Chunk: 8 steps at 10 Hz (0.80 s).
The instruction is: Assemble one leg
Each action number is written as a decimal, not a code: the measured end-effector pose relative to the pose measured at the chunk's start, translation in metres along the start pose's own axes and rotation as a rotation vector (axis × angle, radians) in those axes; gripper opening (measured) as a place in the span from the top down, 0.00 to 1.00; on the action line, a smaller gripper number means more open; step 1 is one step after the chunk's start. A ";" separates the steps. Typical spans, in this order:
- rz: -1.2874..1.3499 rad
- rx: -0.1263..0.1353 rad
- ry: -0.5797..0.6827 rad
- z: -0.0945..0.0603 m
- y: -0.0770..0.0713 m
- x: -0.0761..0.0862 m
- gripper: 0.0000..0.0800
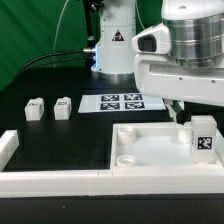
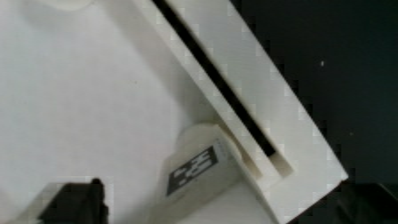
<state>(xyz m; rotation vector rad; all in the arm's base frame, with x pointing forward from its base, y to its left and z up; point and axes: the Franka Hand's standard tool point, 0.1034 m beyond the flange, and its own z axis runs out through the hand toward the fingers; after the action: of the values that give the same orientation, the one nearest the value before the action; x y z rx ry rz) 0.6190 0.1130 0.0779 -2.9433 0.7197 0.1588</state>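
A leg [image 1: 204, 140], a small white post with a black-and-white tag, stands upright at the near right corner of the white panel [image 1: 150, 150] on the exterior view's right. In the wrist view the leg [image 2: 199, 165] sits against the panel's raised rim [image 2: 240, 90]. My gripper [image 1: 183, 114] hangs just above and beside this leg, apart from it. In the wrist view two dark fingers show at the frame's edge, well off the leg, and the jaws stand open and empty. Two more legs [image 1: 35, 107] [image 1: 63, 106] lie on the black table at the exterior view's left.
The marker board [image 1: 122, 102] lies on the table behind the panel. A white L-shaped fence [image 1: 40, 175] runs along the near side at the exterior view's left. The arm's base [image 1: 112, 45] stands at the back.
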 end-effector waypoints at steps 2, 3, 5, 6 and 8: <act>-0.239 -0.024 0.010 -0.001 0.001 0.002 0.19; -0.353 -0.030 0.010 -0.001 0.003 0.003 0.19; -0.384 -0.030 0.009 0.000 0.005 0.004 0.19; -0.384 -0.030 0.009 0.000 0.005 0.004 0.36; -0.384 -0.030 0.009 0.000 0.005 0.004 0.53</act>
<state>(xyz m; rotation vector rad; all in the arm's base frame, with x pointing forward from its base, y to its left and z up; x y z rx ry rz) 0.6202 0.1068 0.0771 -3.0415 0.1440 0.1224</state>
